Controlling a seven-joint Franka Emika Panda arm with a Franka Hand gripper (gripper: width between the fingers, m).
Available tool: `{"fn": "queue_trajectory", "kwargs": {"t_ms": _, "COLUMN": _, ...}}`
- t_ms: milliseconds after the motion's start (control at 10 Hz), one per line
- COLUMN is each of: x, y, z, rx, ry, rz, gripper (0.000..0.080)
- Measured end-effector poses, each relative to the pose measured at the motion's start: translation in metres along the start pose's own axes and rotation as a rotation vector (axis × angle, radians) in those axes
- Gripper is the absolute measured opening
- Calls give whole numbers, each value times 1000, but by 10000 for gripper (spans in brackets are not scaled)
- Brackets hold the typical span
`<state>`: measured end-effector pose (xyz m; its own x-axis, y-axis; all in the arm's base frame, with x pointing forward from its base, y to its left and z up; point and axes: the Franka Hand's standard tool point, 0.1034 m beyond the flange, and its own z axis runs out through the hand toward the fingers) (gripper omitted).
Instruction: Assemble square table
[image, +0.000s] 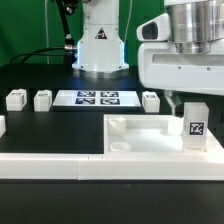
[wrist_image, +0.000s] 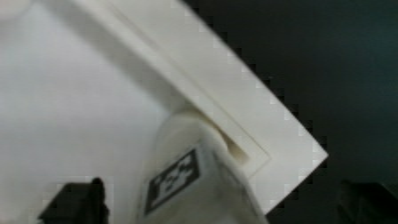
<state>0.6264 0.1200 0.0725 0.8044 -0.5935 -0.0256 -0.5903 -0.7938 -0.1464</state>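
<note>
The white square tabletop lies with its raised rim up at the exterior view's right. One white tagged leg stands upright in its right corner. My gripper hangs over that leg, jaws astride it. One dark finger stands apart from the leg's side. In the wrist view the leg rises from the tabletop corner. A gap shows between it and the dark finger. The other finger shows at the bottom right edge. Three loose legs lie at the back.
The marker board lies between the loose legs, in front of the robot base. A long white border rail runs along the front. Another white block shows at the exterior view's left edge.
</note>
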Motion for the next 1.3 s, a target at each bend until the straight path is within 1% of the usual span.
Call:
{"fn": "queue_trajectory", "kwargs": {"t_ms": 100, "x": 4, "y": 3, "z": -1, "rx": -2, "ry": 5, "rz": -133, "gripper": 649}}
{"fn": "queue_trajectory", "kwargs": {"t_ms": 200, "x": 4, "y": 1, "z": -1, "rx": -12, "ry": 14, "rz": -264, "gripper": 649}}
{"fn": "queue_trajectory", "kwargs": {"t_ms": 300, "x": 1, "y": -4, "z": 0, "rx": -15, "ry": 21, "rz": -310, "gripper": 649}}
{"fn": "queue_trajectory", "kwargs": {"t_ms": 400, "x": 1, "y": -4, "z": 0, "rx": -9, "ry": 18, "rz": -268, "gripper": 649}}
{"fn": "queue_trajectory", "kwargs": {"t_ms": 500, "x": 1, "y": -3, "z": 0, "rx": -10, "ry": 19, "rz": -272, "gripper": 541}}
{"fn": "queue_trajectory", "kwargs": {"t_ms": 600, "x": 1, "y": -4, "z": 0, "rx": -8, "ry": 18, "rz": -226, "gripper": 390}}
{"fn": "queue_trajectory", "kwargs": {"t_ms": 700, "x": 0, "y": -4, "z": 0, "rx": -5, "ry": 16, "rz": -167, "gripper": 390}}
{"fn": "queue_trajectory", "kwargs": {"t_ms": 800, "x": 1, "y": 1, "z": 2, "rx": -11, "ry": 12, "rz": -90, "gripper": 301}}
{"fn": "queue_trajectory", "kwargs": {"t_ms": 1100, "x": 1, "y": 0, "z": 2, "rx": -8, "ry": 12, "rz": 60, "gripper": 299}}
{"fn": "queue_trajectory", "kwargs": {"t_ms": 1300, "x": 1, "y": 0, "z": 2, "rx": -3, "ry": 8, "rz": 220, "gripper": 299}}
